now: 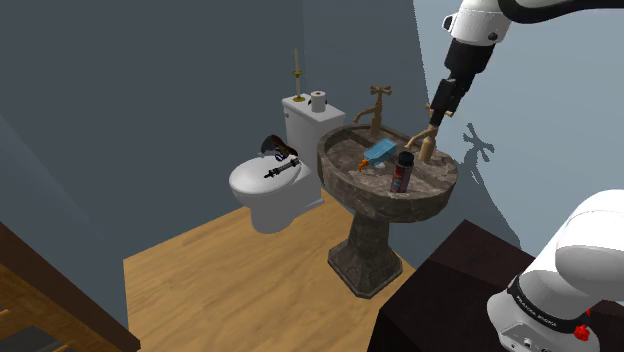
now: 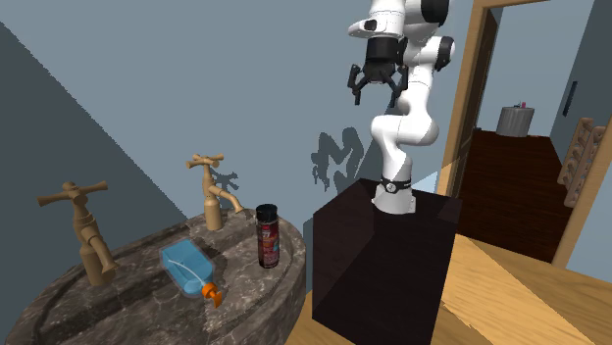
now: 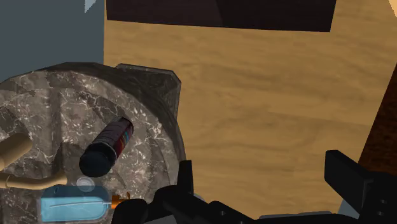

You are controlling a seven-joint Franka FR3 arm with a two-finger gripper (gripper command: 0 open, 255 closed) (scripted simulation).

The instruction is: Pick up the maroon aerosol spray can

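Note:
The spray can (image 1: 402, 172) is dark maroon with a black cap and stands upright on the rim of a mottled stone pedestal sink (image 1: 372, 200). In the second exterior view the can (image 2: 267, 236) stands at the basin's edge nearest the stand. My gripper (image 2: 375, 88) hangs open high in the air, well above the can and off to its side, holding nothing. The wrist view looks down on the can (image 3: 107, 147), which lies clear of the black fingers (image 3: 347, 175). In the shoulder view the gripper (image 1: 438, 106) is above the sink's back edge.
A blue bottle with an orange cap (image 2: 186, 267) lies in the basin beside the can. Two tan cross-handle taps (image 2: 213, 196) (image 2: 86, 235) rise from the sink's back. A white toilet (image 1: 272, 185) stands beside the sink. The dark stand (image 2: 387, 260) is next to the sink.

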